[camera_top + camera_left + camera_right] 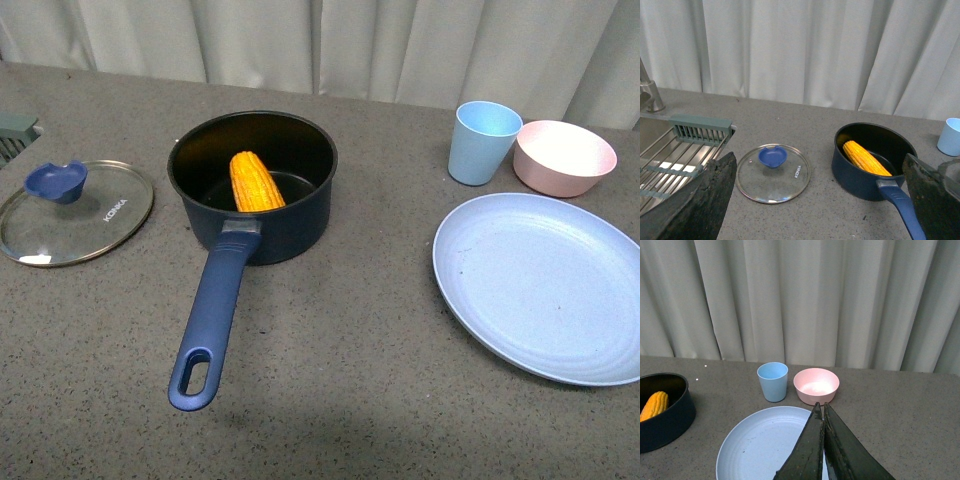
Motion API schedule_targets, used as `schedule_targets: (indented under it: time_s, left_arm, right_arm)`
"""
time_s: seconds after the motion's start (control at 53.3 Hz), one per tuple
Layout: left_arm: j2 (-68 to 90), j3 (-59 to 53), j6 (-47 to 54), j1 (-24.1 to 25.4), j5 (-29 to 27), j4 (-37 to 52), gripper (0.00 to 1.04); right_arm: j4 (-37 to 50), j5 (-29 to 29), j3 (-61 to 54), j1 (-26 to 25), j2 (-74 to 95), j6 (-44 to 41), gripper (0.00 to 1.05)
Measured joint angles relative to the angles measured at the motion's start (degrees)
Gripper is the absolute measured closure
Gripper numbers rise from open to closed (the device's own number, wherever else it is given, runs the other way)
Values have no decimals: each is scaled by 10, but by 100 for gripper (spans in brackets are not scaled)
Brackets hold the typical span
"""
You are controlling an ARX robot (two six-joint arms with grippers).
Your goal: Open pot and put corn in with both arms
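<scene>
The dark navy pot (285,228) stands open in the middle of the counter, its long blue handle (212,325) pointing toward me. The yellow-orange corn cob (255,182) lies inside it, leaning on the wall. The pot (860,177) with the corn (865,158) also shows in the left wrist view, and in the right wrist view (662,422). The glass lid (75,212) with a blue knob lies flat on the counter left of the pot. Neither arm shows in the front view. My left gripper (822,200) is open and empty, raised above the counter. My right gripper (822,409) is shut and empty, raised on the near side of the blue plate (760,447).
A large pale blue plate (540,285) lies at the right. A light blue cup (482,142) and a pink bowl (563,157) stand behind it. A sink with a grey rack (700,129) lies left of the lid. Curtains hang behind the counter.
</scene>
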State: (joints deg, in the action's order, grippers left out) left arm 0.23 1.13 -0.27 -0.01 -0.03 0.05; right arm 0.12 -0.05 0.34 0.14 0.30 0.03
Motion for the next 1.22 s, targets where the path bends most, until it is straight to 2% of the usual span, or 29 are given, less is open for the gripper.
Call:
schedule_targets:
  time_s: [0.094,0.15,0.244,0.319,0.637,1.219]
  left_arm:
    - [0,0,0,0,0,0,6]
    - [0,0,0,0,0,0,6]
    - [0,0,0,0,0,0,6]
    - [0,0,0,0,0,0,6]
    - [0,0,0,0,0,0,6]
    - [0,0,0,0,0,0,6]
  right_arm:
    - [0,0,0,0,0,-1,103]
    - [0,0,0,0,0,0,96]
    - [0,0,0,0,0,0,80]
    - [0,0,0,0,0,0,60]
    - [0,0,0,0,0,0,9]
    - [0,0,0,0,0,0,9]
